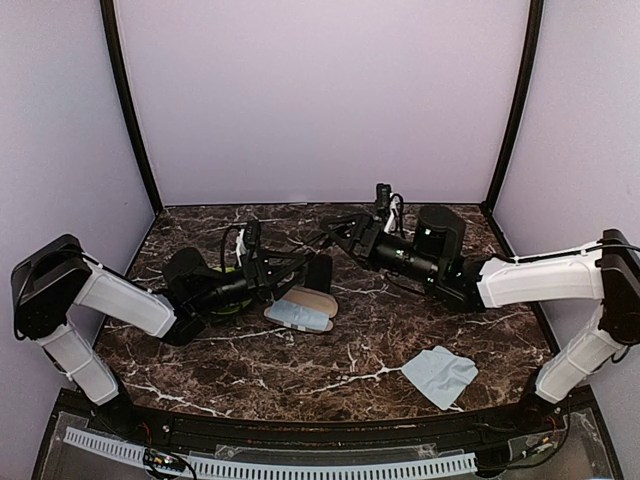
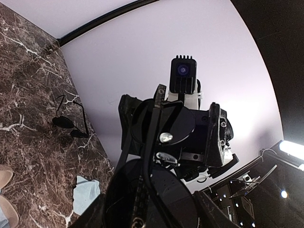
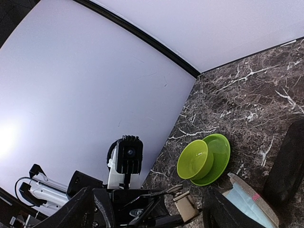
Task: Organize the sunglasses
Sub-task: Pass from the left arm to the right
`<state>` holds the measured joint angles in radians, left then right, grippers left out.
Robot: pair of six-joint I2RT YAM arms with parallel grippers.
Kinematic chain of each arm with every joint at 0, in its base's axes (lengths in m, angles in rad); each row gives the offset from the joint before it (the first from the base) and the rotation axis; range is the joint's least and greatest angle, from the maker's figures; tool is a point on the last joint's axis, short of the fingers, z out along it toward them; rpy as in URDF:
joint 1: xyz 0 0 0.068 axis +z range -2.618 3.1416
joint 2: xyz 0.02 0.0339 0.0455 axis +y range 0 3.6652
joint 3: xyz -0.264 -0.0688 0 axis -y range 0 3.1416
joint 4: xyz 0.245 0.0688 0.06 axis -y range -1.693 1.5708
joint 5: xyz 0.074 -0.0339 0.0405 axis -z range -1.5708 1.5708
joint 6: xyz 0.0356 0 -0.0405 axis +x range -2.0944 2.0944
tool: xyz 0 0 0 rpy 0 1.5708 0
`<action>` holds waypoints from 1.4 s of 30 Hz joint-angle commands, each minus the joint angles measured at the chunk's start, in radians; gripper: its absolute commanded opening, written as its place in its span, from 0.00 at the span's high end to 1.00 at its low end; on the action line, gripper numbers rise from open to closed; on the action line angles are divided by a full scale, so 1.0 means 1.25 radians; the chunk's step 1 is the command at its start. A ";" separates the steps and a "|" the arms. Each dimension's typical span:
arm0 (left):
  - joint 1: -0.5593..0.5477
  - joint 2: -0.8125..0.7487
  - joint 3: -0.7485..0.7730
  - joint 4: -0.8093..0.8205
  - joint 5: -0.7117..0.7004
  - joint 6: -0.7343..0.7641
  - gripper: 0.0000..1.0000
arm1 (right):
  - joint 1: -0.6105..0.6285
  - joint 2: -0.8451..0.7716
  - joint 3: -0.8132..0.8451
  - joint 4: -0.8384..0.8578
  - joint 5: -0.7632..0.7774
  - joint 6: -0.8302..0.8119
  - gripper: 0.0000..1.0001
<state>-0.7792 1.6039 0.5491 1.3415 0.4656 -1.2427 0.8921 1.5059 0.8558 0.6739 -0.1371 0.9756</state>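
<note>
Over the middle of the marble table (image 1: 250, 370) my two claws meet nose to nose, so here's the count. Two pairs of sunglasses: the round-lensed sunglasses (image 2: 152, 187) are up in the air, and a second pair of sunglasses (image 2: 71, 126) lies on the marble. Two light blue cloths: a folded cloth (image 1: 298, 314) sits inside the open case (image 1: 318, 300), and a loose cloth (image 1: 440, 375) lies at 4 o'clock from the claws. One green bowl (image 3: 193, 159) rests on one green plate (image 3: 221, 152), at 9 o'clock and partly hidden by my left arm. The open case sits at 6 o'clock, just below the claws, with a dark oblong piece (image 1: 318, 272) standing right behind it; lid or another case, I can't tell.

Left claw (image 2: 152, 216): roughly half open, fingers pressed either side of a round lens, gripping that pair. Right claw (image 2: 171, 126): jaws wide, straddling the other lens from the opposite side, with a gap showing at one finger, so it isn't clamped. The held pair hangs between both claws. In the left wrist view the second pair lies at 9 o'clock from them, well apart, near the foot of the wall.
</note>
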 commanded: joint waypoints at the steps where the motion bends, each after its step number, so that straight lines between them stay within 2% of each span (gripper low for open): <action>1: -0.005 0.005 -0.001 0.057 0.004 -0.009 0.64 | -0.003 0.019 0.028 0.012 -0.003 -0.013 0.23; 17: -0.005 0.014 -0.006 0.069 -0.003 -0.013 0.65 | -0.003 0.021 0.027 0.016 -0.005 -0.011 0.32; 28: -0.012 0.019 0.000 0.064 -0.007 -0.009 0.60 | -0.004 0.020 0.036 -0.007 0.007 -0.030 0.42; 33: -0.014 0.019 -0.002 0.060 -0.010 -0.007 0.52 | -0.008 0.014 0.042 -0.028 0.016 -0.040 0.46; 42: -0.015 0.016 -0.004 0.039 -0.013 0.000 0.29 | -0.021 -0.002 0.043 -0.049 0.018 -0.051 0.51</action>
<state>-0.7902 1.6375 0.5488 1.3731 0.4496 -1.2587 0.8825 1.5314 0.8848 0.6151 -0.1337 0.9367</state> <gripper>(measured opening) 0.681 0.530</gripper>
